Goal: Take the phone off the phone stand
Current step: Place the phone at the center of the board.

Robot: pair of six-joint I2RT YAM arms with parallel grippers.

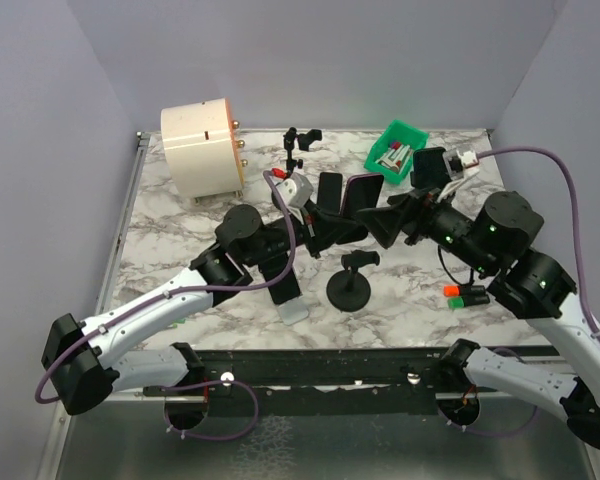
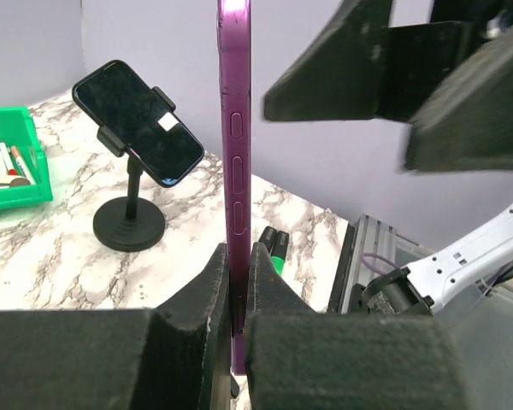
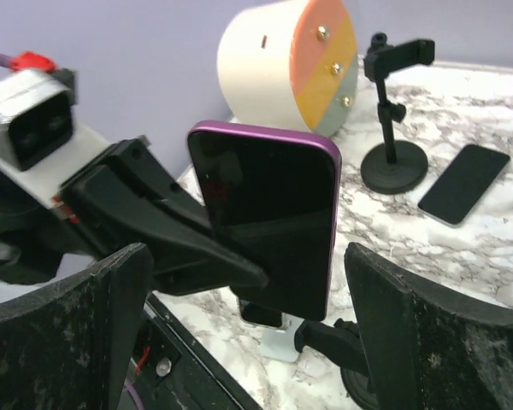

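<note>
Left gripper (image 2: 238, 265) is clamped on the purple phone (image 2: 236, 128). Its two black fingers (image 2: 197, 299) pinch the lower part of the handset, which stands edge-on up the centre of the left wrist view with its side buttons facing the camera. Right gripper (image 3: 248, 252) is spread wide, with one finger at the lower left of its wrist view and the other at the lower right. The phone's dark screen stands between them and touches neither.

In the top view the phone sits mid-frame between the two wrists. The empty phone stand (image 1: 351, 286), a black round base with a short stem, stands on the marble-patterned table (image 1: 180, 240) just below it in the frame, apart from the phone. How high the phone hangs above the table is hard to judge from above, since the dark fingers and handset overlap.

At the upper left of the left wrist view a second phone (image 2: 137, 124) sits tilted in its own clamp stand (image 2: 130, 224), beside a green bin (image 2: 17, 195) at the left edge. At the top of the right wrist view is a white cylinder (image 3: 265, 60), with a bare clamp stand (image 3: 393, 128) to its right and a flat phone (image 3: 463, 184) lying near that stand's base. Orange and green markers (image 1: 466, 294) lie at the right of the top view.
</note>
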